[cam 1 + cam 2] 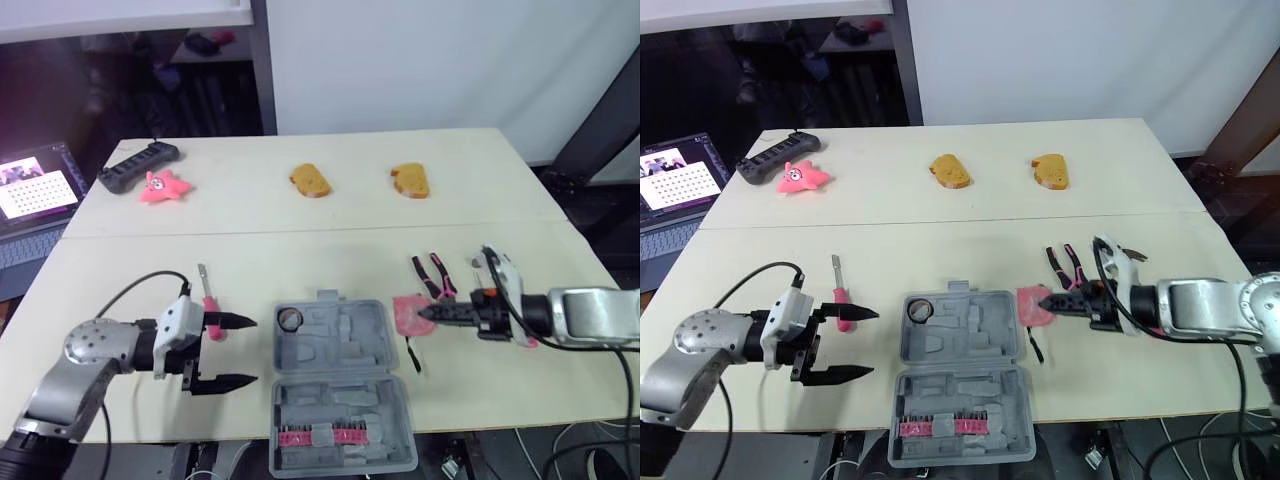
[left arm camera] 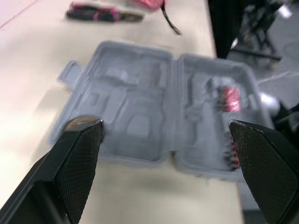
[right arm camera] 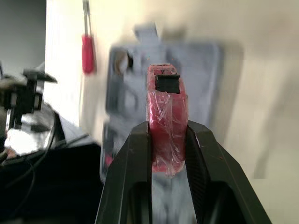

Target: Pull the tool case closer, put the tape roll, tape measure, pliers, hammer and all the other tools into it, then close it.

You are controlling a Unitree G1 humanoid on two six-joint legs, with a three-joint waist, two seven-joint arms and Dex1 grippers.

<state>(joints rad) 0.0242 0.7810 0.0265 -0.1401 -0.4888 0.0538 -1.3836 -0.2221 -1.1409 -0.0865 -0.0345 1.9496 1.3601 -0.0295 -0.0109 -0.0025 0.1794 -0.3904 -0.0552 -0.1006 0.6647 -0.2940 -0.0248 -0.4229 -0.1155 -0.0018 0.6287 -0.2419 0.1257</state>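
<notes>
The grey tool case [image 1: 335,385] lies open at the table's front middle, with red bits in its near half and a tape roll [image 1: 290,319] in its far left corner. My right gripper [image 1: 425,313] is shut on the pink tape measure [image 3: 167,102], held just off the case's right edge. The pink-handled pliers [image 1: 434,275] lie behind that gripper. A red screwdriver [image 1: 207,300] lies left of the case. My left gripper [image 1: 228,350] is open beside the case's left edge, just in front of the screwdriver and holding nothing. A pink-and-white tool [image 1: 505,275] is partly hidden by my right arm.
Two bread slices [image 1: 310,181] [image 1: 411,180], a pink star toy [image 1: 162,187] and a black controller [image 1: 137,166] lie along the far side. A laptop [image 1: 35,195] stands off the table's left. The case overhangs the table's front edge [image 1: 230,432].
</notes>
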